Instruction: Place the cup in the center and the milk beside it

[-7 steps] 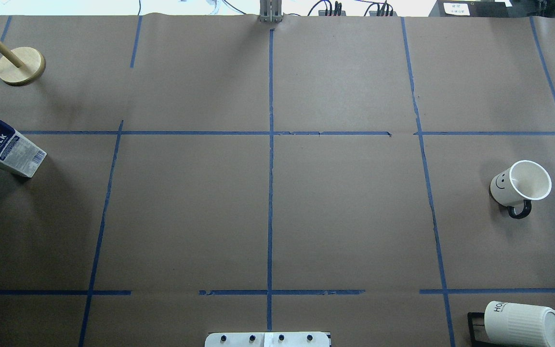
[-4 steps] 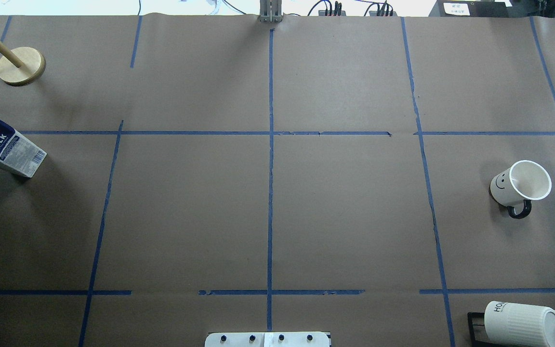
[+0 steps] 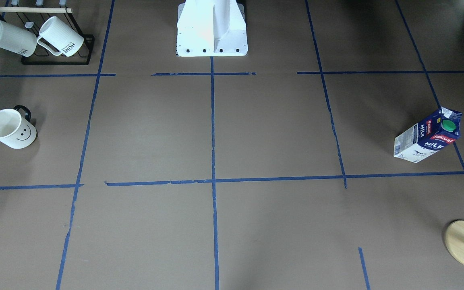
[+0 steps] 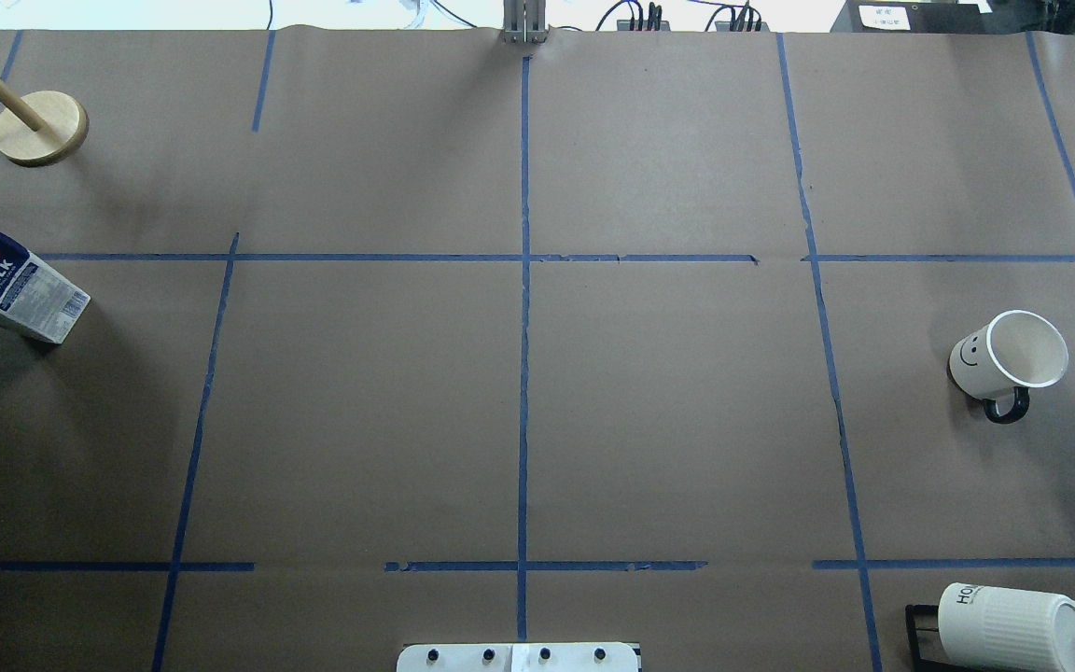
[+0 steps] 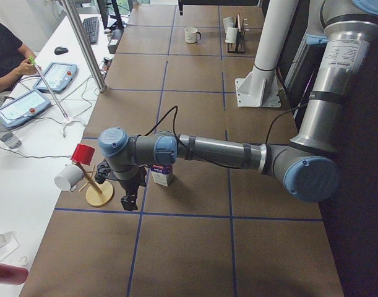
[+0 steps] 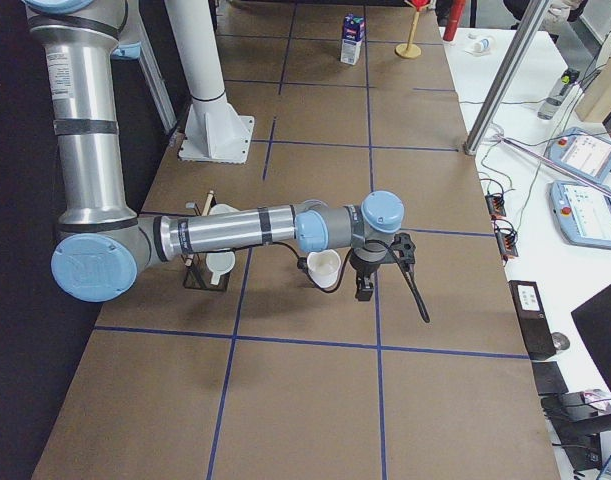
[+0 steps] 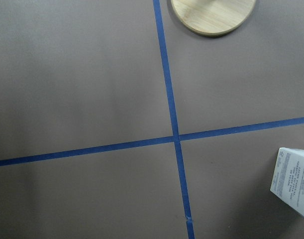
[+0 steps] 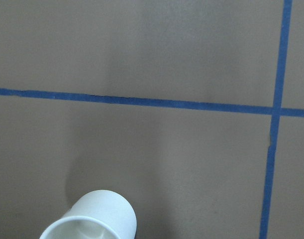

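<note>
The cup (image 4: 1009,359), white with a black handle and a smiley face, stands upright at the table's right; it also shows in the front view (image 3: 10,129) and the right wrist view (image 8: 92,219). The milk (image 4: 10,285), a dark blue Pascual carton, stands at the far left (image 3: 427,137). The center (image 4: 524,258) is a bare tape crossing. My left gripper (image 5: 130,199) hovers just beyond the milk (image 5: 162,174), beside a wooden stand. My right gripper (image 6: 365,288) hovers next to the cup (image 6: 323,268). I cannot tell whether either gripper is open or shut.
A wooden mug tree (image 4: 40,128) stands at the back left, with a red and a white cup on it in the left view (image 5: 83,154). A black rack with ribbed HOME mugs (image 4: 1004,625) is at the front right. The robot base (image 3: 212,30) sits mid-edge.
A small dark part has come into the overhead view at its right edge, beyond the cup. The cup and the milk have not moved.
</note>
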You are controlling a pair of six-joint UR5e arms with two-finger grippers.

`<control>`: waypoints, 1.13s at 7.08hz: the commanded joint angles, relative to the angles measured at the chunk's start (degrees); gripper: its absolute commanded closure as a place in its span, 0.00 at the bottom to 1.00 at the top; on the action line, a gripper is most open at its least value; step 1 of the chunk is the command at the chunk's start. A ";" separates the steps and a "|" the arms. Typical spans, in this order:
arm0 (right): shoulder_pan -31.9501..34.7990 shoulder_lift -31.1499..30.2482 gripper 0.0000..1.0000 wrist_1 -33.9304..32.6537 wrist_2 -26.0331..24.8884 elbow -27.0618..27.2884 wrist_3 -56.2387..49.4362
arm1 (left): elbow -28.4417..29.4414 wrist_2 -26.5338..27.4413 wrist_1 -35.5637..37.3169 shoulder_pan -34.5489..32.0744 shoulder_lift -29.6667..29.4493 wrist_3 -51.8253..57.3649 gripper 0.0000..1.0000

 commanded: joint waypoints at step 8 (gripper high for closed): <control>-11.86 -6.39 0.97 18.11 -3.58 -2.00 18.01 | -2.15 -0.11 -1.79 -0.01 0.82 0.02 0.00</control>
